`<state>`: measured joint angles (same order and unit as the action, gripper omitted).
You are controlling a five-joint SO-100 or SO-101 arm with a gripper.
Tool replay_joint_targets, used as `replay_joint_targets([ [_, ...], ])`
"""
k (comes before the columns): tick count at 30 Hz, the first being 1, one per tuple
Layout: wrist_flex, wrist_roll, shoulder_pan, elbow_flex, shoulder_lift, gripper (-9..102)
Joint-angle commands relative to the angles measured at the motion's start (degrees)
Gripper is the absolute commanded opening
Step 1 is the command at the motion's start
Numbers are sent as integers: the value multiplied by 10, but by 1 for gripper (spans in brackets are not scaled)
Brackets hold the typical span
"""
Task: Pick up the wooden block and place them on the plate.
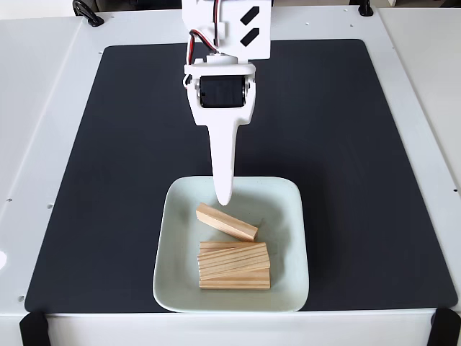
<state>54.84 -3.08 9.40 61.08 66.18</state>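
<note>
The pale mint-green plate [287,216] sits at the front middle of the black mat. A wooden block [227,221] lies slanted in its upper half. Below it, more wooden blocks [234,265] rest together in a tight pile. My white gripper [223,199] hangs down from the top of the fixed view, its tip just above the upper left end of the slanted block. It shows as a single tapered point with no gap, so it looks shut, and nothing shows between the fingers.
A large black mat [130,158] covers the white table [36,108]. Black clamps [32,328] sit at the front corners, and the arm's white body [227,29] rises at the top centre.
</note>
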Motion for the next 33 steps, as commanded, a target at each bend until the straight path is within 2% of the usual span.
replay_joint_targets([
  [1, -4, 1, 4, 3, 50, 38],
  [4, -7, 1, 10, 37, 82, 31],
  [10, -7, 1, 25, 87, 142, -2],
  [13, -7, -5, 27, 86, 168, 1],
  [21, -12, -8, 44, 105, 287, 0],
  [24, -69, -8, 44, 159, 334, 0],
  [30, -250, -8, 44, 319, 436, 0],
  [33, -308, -8, 43, 384, 491, 0],
])
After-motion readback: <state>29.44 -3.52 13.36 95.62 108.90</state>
